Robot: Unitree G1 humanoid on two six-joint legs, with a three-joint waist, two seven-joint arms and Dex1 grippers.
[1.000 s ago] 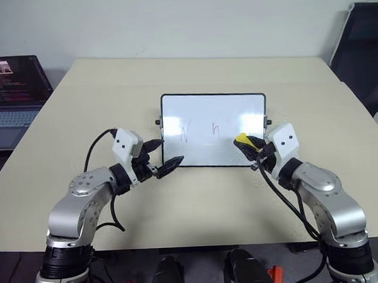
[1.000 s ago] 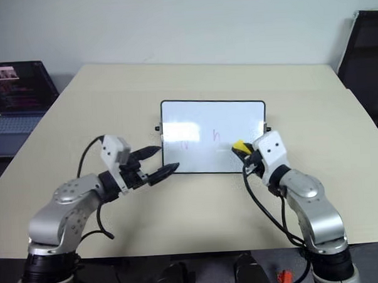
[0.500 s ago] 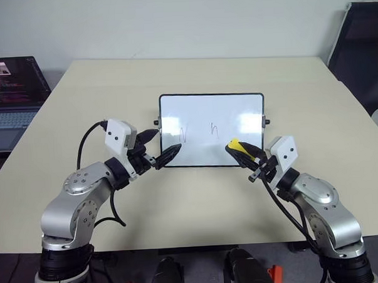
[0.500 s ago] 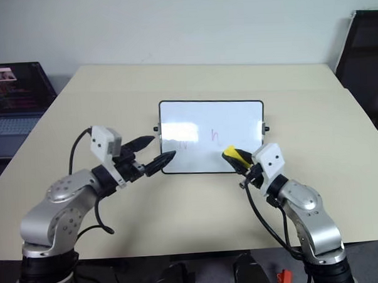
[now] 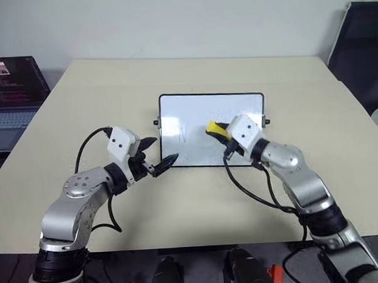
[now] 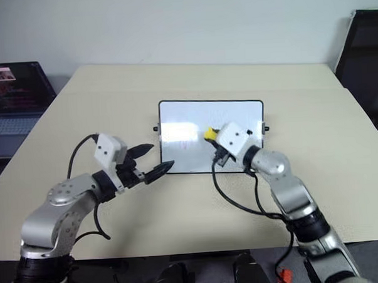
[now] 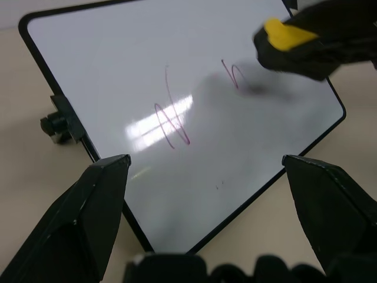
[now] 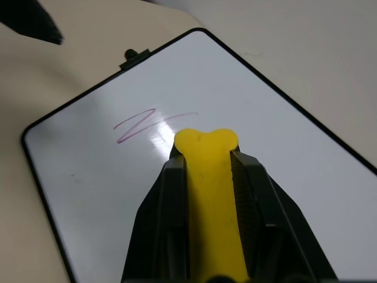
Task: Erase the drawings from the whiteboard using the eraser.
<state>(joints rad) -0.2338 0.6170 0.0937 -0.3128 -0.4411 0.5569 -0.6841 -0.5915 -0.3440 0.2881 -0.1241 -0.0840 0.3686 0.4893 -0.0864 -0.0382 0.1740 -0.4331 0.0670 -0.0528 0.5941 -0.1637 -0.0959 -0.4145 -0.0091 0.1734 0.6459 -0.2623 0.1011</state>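
Right wrist view: the eraser (image 8: 207,194) is squeezed along its sides by the right gripper (image 8: 206,177), over the whiteboard (image 8: 106,194) mid-tabletop. It is judged light and a bit soft. The left gripper (image 5: 159,153) is held wide open by the board's near left corner.

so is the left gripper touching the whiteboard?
Apart. The left wrist view shows both fingers spread wide, hovering over the whiteboard edge with table visible between.

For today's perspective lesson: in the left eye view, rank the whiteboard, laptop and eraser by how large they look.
1. whiteboard, largest.
2. laptop, cut off by the frame edge, so only its visible part counts.
3. eraser, smallest.
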